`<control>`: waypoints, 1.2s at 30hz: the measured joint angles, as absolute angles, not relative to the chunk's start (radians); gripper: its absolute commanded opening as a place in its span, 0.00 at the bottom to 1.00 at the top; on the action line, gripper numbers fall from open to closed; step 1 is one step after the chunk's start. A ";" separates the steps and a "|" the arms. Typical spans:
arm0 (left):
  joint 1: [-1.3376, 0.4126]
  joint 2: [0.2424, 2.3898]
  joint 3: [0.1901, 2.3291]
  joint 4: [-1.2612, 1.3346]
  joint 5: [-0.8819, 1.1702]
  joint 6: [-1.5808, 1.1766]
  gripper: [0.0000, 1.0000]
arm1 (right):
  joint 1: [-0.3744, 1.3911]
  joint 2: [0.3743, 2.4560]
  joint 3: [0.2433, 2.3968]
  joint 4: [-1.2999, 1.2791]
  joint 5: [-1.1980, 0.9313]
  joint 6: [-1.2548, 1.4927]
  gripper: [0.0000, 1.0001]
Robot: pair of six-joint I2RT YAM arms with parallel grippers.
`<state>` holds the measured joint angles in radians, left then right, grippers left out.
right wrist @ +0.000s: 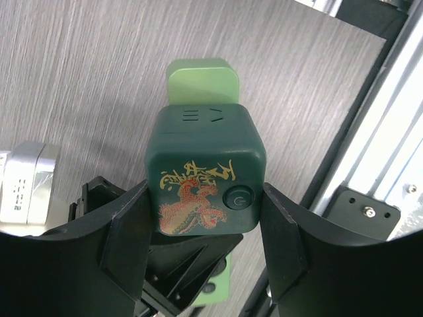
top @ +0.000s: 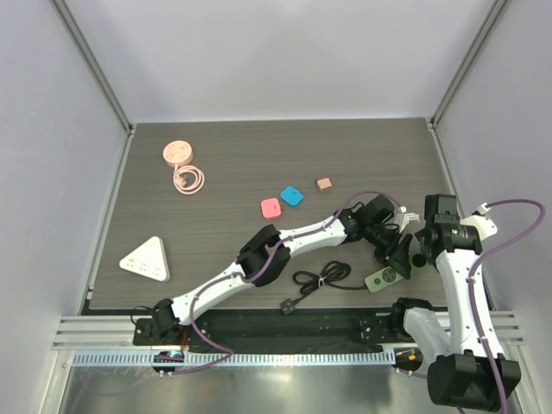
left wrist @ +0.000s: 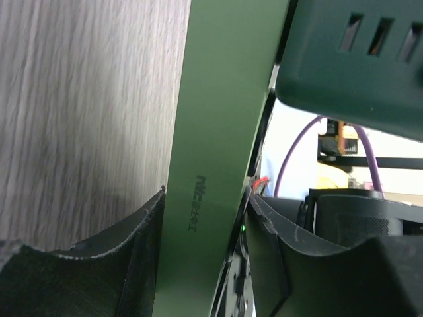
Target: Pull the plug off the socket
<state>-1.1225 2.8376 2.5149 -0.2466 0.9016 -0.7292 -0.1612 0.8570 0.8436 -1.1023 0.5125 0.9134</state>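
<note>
Left gripper (left wrist: 205, 198) is closed on the long green plastic power strip, the socket (left wrist: 218, 99), which lies near the right end of the near edge of the grey wooden worktop (top: 259, 164). Right gripper (right wrist: 205, 211) is closed around the dark green cube-shaped plug (right wrist: 205, 142) with a dragon print, directly over the socket. Its black cord (top: 319, 279) lies coiled beside it.
</note>
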 measured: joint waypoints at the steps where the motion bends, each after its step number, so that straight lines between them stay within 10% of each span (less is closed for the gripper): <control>1: -1.120 2.836 2.508 -0.255 0.910 -0.729 0.00 | -0.137 0.857 0.834 -1.098 0.527 0.929 0.01; 30: -1.115 2.789 2.405 -0.179 0.893 -0.702 0.00 | -0.348 1.038 0.973 -1.184 0.353 0.810 0.01; 36: -1.104 2.801 2.416 -0.231 0.942 -0.742 0.00 | -0.072 0.986 0.871 -1.134 0.539 0.942 0.01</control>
<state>-1.1038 2.8006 2.4157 -0.2314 0.9417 -0.7422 -0.0723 0.9859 0.8707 -1.1339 0.5388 0.9424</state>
